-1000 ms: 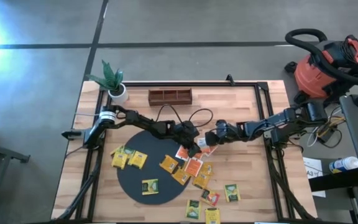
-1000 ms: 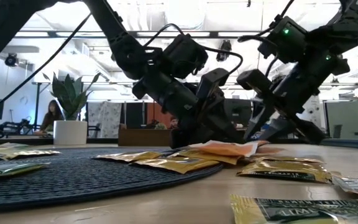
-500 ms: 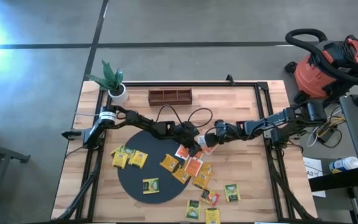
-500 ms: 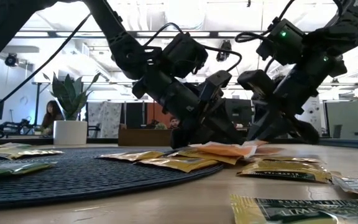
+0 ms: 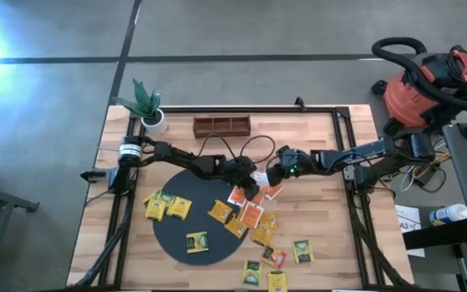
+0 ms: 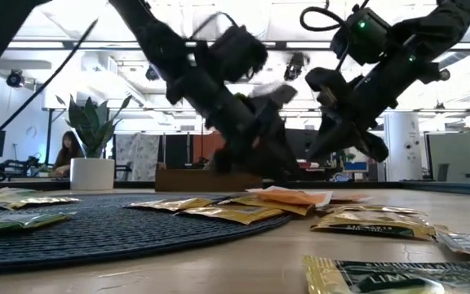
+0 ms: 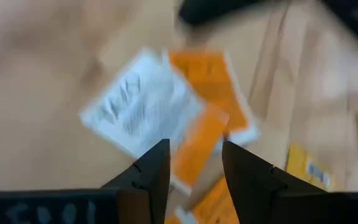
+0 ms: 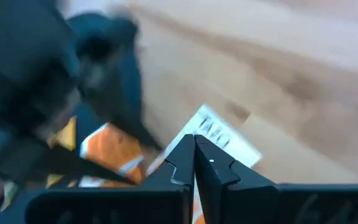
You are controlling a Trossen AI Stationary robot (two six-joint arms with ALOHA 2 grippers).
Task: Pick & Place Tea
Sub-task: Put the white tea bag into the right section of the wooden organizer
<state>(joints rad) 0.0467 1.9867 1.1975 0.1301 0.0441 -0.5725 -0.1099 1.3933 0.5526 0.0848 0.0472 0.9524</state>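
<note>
Orange-red, yellow and green tea packets (image 5: pixel 251 217) lie scattered over your black round mat (image 5: pixel 197 219) and the wooden worktop (image 5: pixel 323 211) at lower centre. Your right tool (image 5: pixel 271 176) is pressed together just above them. Your left tool (image 5: pixel 254 188) stands spread beside it, over an orange packet (image 7: pixel 194 146).

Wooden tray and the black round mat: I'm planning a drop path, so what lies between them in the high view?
In the high view, bare tabletop lies below the wooden tray, then the left arm's dark links and looping cable cross above the black round mat.
</note>
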